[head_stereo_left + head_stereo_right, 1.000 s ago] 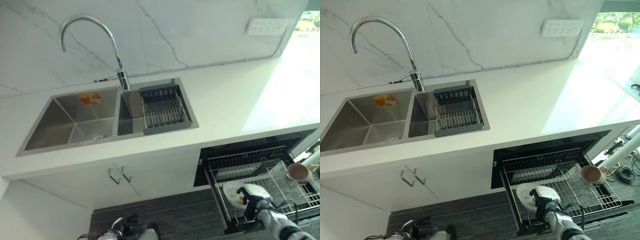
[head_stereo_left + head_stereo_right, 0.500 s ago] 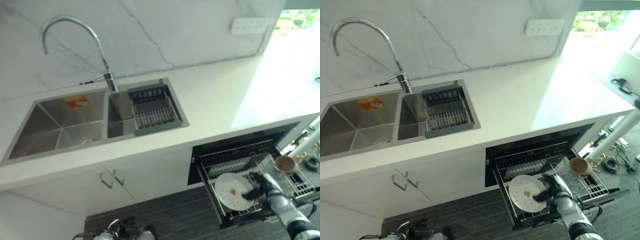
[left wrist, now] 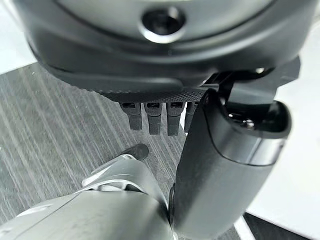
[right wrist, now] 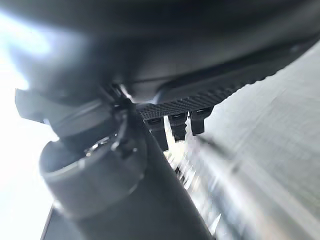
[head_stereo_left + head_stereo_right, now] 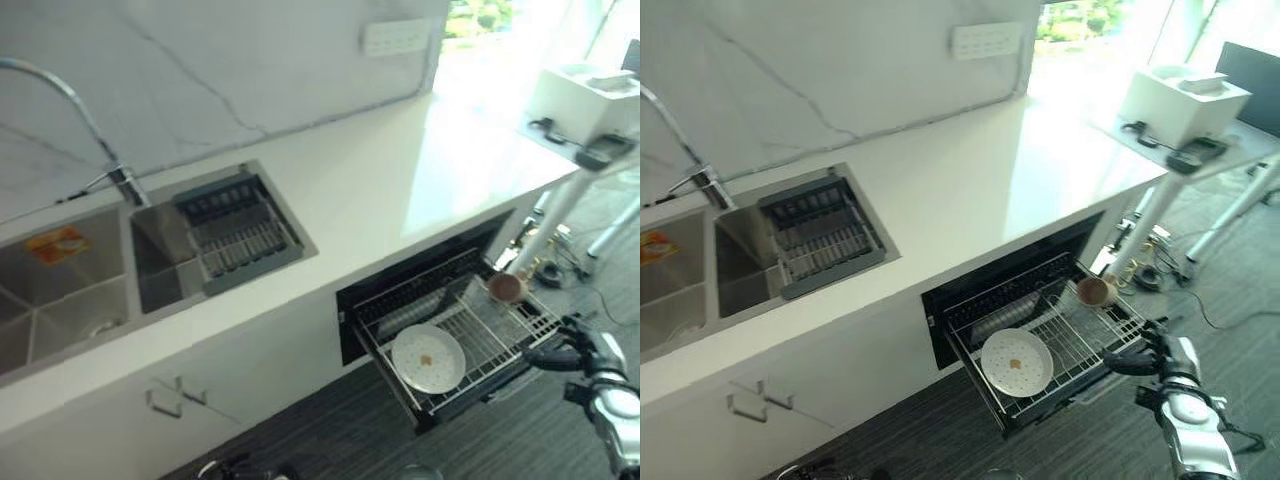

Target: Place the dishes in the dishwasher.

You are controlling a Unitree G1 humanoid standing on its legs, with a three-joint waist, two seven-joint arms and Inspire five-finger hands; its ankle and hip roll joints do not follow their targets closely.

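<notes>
The dishwasher's wire rack [image 5: 492,337] is pulled out under the counter. A white plate [image 5: 428,357] with a small brown speck lies flat in its front left part. A brown cup [image 5: 503,287] sits at the rack's far right corner. My right hand [image 5: 578,352] hovers just off the rack's right front edge, fingers stretched toward it, open and holding nothing; its fingers [image 4: 175,125] look straight in the right wrist view. My left hand [image 3: 230,165] hangs over the dark floor, open and empty.
A white countertop [image 5: 400,170] runs above the dishwasher. To the left is a double steel sink [image 5: 60,290] with a grey drain basket [image 5: 235,235] and a curved tap [image 5: 60,100]. A white side table [image 5: 1185,150] carrying a white box [image 5: 1185,95] stands to the right.
The camera has swung right. The plate, held by my right hand over the rack before, now lies in the rack, and the hand has let go and drawn away to the right.
</notes>
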